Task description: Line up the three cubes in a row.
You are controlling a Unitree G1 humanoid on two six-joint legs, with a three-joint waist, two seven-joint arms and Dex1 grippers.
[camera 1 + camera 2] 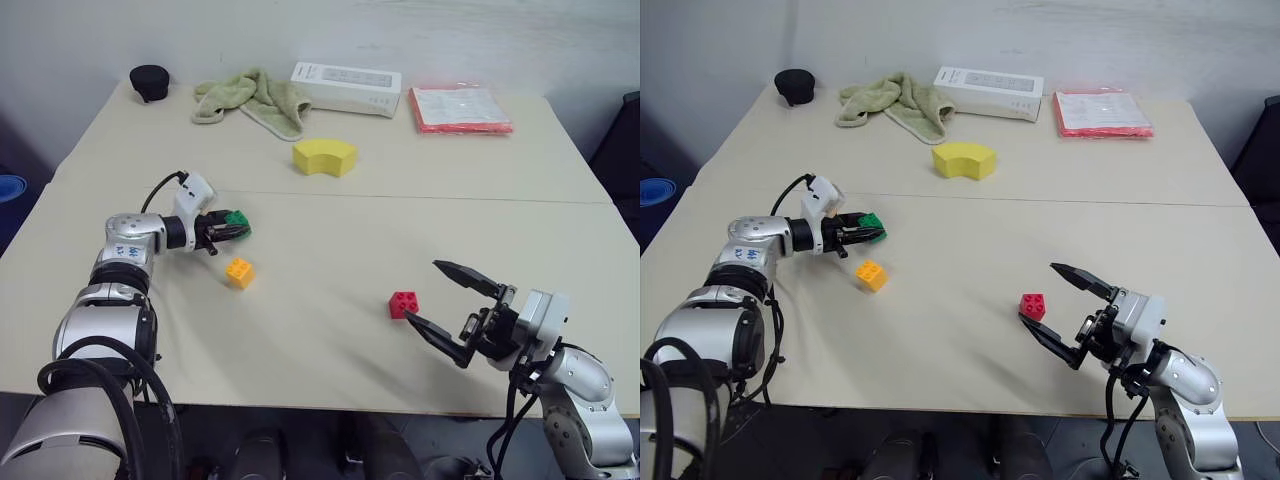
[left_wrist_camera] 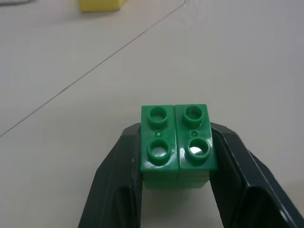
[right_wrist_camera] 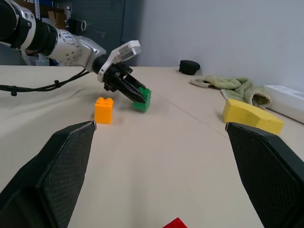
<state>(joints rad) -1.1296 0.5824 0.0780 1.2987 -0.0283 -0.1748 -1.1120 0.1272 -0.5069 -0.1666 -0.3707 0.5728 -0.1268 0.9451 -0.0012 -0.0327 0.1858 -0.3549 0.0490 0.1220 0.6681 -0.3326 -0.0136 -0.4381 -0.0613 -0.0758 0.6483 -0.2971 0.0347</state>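
Left jaws (image 2: 175, 156) clamped on green cube (image 2: 176, 145) – on table (image 1: 330, 240), right jaws (image 1: 450, 312) wide open, empty – near red cube (image 1: 403, 304)

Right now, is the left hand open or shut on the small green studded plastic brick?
Shut on it: the left hand has a black finger pressed against each side of the green studded plastic brick.

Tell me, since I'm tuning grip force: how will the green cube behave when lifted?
The green cube looks like rigid glossy plastic, so it probably won't deform. Its smooth sides may slip a little between the left pincer fingers, which are shut on it. Being small and probably hollow, it is likely light. Flat-sided, it shouldn't roll.
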